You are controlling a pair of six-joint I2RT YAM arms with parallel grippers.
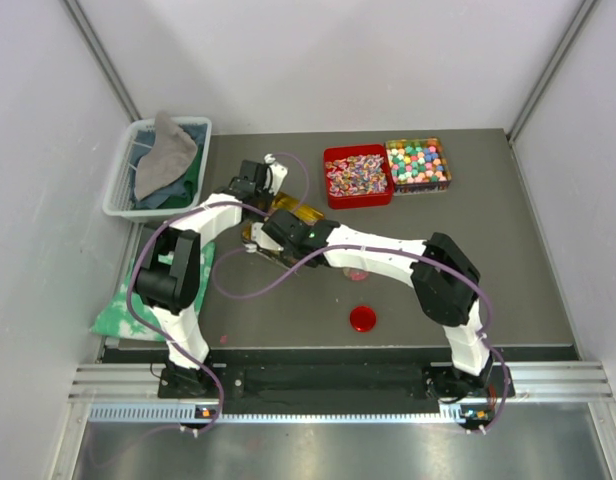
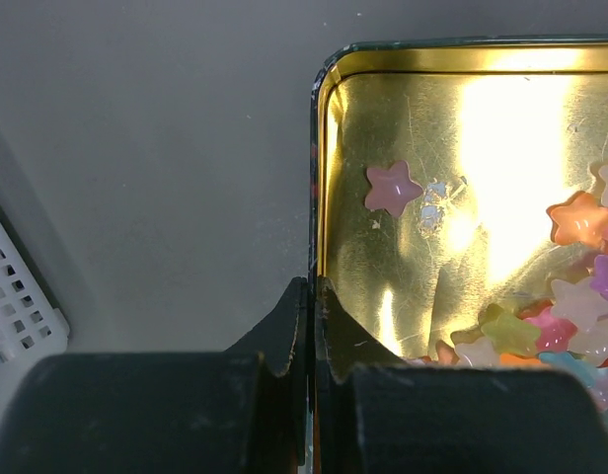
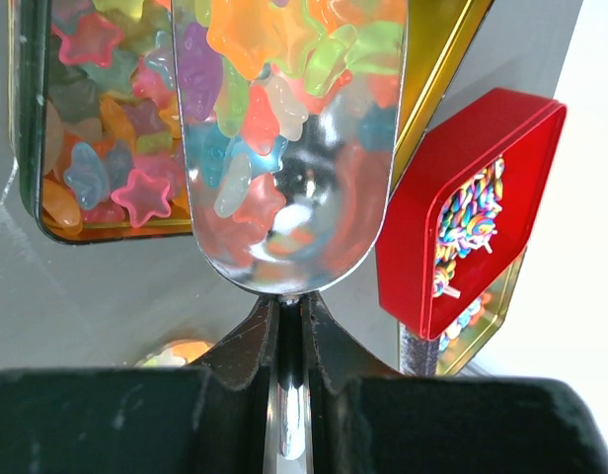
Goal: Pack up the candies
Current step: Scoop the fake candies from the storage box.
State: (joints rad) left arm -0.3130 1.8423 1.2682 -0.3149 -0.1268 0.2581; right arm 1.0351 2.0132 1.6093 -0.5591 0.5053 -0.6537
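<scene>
From above, our arms are hiding most of the gold tin (image 1: 306,212); the wrist views are showing it better. Our left gripper (image 2: 311,288) is pinching the tin's wall tightly, with star gummies (image 2: 580,217) ahead to its right. Our right gripper (image 3: 289,308) is clamping the handle of a metal scoop (image 3: 284,227) heaped with gummies and cut off at the top, with the red tin (image 3: 432,237) of striped candies (image 3: 470,212) to its right. Pastel balls (image 1: 418,163) are showing clearly only overhead.

Three tins (image 1: 359,204) of candies (image 1: 418,165), one scoop (image 3: 284,227), one lid (image 1: 363,319), one basket (image 1: 119,170).
</scene>
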